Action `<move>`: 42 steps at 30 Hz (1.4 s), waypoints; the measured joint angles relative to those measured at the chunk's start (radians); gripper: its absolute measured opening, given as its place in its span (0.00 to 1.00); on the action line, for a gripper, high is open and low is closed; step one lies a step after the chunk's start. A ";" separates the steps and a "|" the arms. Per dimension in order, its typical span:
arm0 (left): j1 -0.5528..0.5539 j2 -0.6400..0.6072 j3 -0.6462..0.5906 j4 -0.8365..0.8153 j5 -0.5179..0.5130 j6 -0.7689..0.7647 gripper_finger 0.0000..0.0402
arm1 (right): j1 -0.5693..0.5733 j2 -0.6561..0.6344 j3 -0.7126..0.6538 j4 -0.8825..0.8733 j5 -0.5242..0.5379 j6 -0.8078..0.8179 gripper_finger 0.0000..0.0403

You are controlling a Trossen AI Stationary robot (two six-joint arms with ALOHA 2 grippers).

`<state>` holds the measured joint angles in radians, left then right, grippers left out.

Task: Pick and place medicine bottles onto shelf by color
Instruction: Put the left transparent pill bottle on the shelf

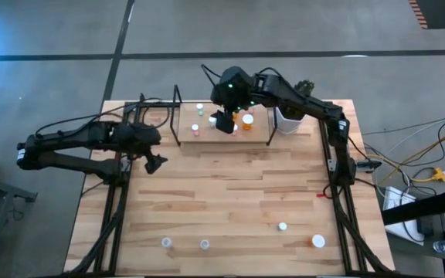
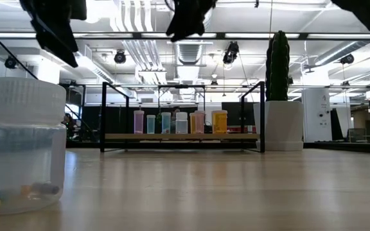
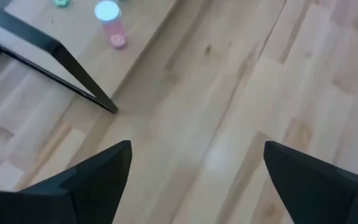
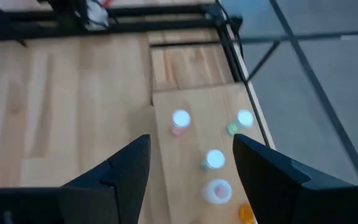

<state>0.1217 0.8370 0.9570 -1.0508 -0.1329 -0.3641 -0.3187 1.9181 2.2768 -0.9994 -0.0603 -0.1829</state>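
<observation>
The shelf stands at the table's far middle, with black wire uprights at both ends. On its board a row of white-capped bottles stands upright, from pink through greenish and clear to orange. Several more bottles stand near the table's near edge: two clear, one small and one orange. My right gripper hangs open above the shelf's bottles. My left gripper is open over bare table, just left of the shelf's left end.
A white hexagonal pot with a tall cactus stands at the shelf's right end. One clear bottle sits right in front of the low camera. The wide plank stretch between the shelf and the near bottles holds nothing.
</observation>
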 joint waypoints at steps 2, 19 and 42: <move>-0.029 -0.027 -0.014 0.002 -0.007 -0.033 0.84 | 0.014 -0.024 0.000 0.008 0.000 0.014 0.54; -0.402 -0.030 -0.058 0.192 -0.167 -0.147 0.72 | 0.300 -0.056 -0.118 -0.061 0.026 0.325 0.54; -0.905 0.245 -0.050 0.180 0.010 -0.121 0.72 | 0.564 -0.059 -0.375 -0.097 0.352 0.717 0.54</move>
<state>-0.7835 1.0824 0.9068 -0.8704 -0.1227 -0.4849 0.2451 1.8591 1.9014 -1.0965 0.2918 0.5346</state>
